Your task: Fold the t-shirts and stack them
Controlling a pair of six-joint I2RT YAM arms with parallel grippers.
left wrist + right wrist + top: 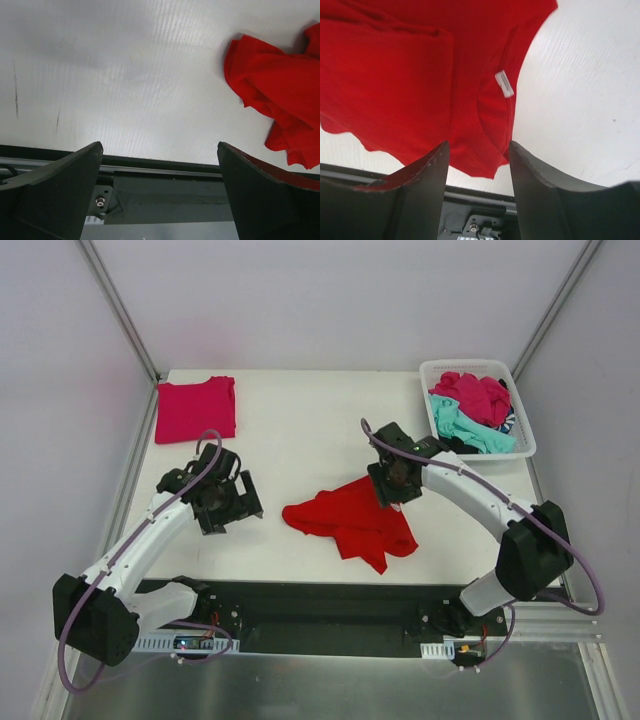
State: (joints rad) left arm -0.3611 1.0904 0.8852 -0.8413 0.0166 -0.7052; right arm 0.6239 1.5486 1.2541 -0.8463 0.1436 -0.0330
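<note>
A bright red t-shirt (350,520) (280,85) (410,75) lies crumpled on the white table near the front middle. My right gripper (395,485) (479,145) is low over its upper right part. Its fingers stand apart on either side of the collar edge, beside a small white label (504,83), and do not press the cloth. My left gripper (225,505) (159,146) hovers wide open and empty over bare table left of the red t-shirt. A magenta-pink t-shirt (195,408) lies folded at the back left corner.
A white lattice basket (470,365) at the back right holds a magenta t-shirt (470,395), a teal one (465,428) and a bit of dark cloth (508,423). The table's front edge and the black base rail (165,162) lie in front of both grippers.
</note>
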